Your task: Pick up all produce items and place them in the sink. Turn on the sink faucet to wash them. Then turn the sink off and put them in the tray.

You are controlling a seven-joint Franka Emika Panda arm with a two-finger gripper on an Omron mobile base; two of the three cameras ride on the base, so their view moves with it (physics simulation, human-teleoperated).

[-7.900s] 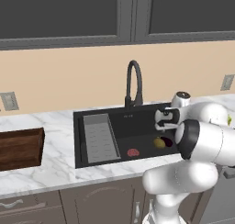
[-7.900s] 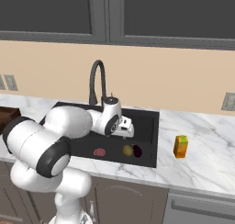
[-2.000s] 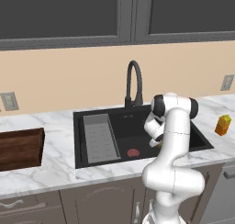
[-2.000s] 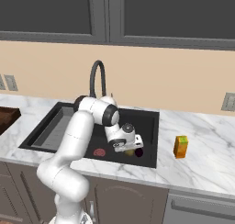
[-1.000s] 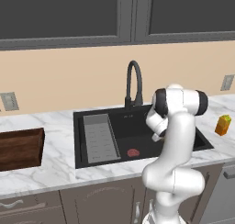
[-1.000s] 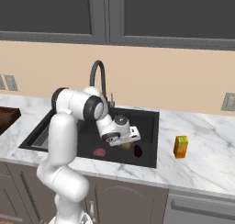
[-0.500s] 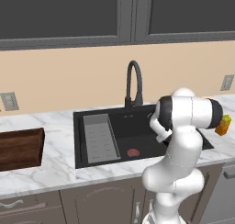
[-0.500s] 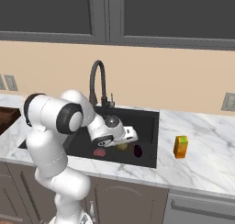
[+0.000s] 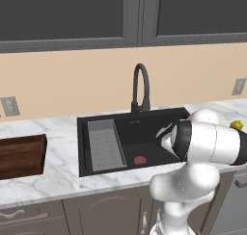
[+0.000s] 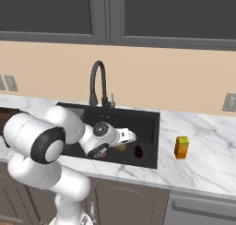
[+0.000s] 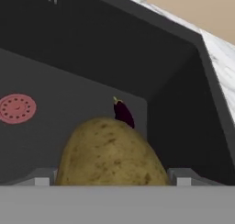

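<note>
1. Down in the sink (image 9: 159, 114), gripper (image 11: 112, 177) spread wide around the potato (image 11: 112, 155), not yet clamped.
2. Eggplant (image 10: 138, 151) near the right wall.
3. Retrieval step, apparently: next, squeeze, lift, cross to the tray (image 9: 21, 154) at the counter's left end.

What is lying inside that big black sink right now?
Inside the sink lie an olive-yellow lump, a dark purple piece behind it, a flat red disc and a grey ribbed rack. The arm covers part of the basin floor.

glossy white rounded arm (image 9: 207, 142), dark joint bands, bulbous white links, white pedestal base.
</note>
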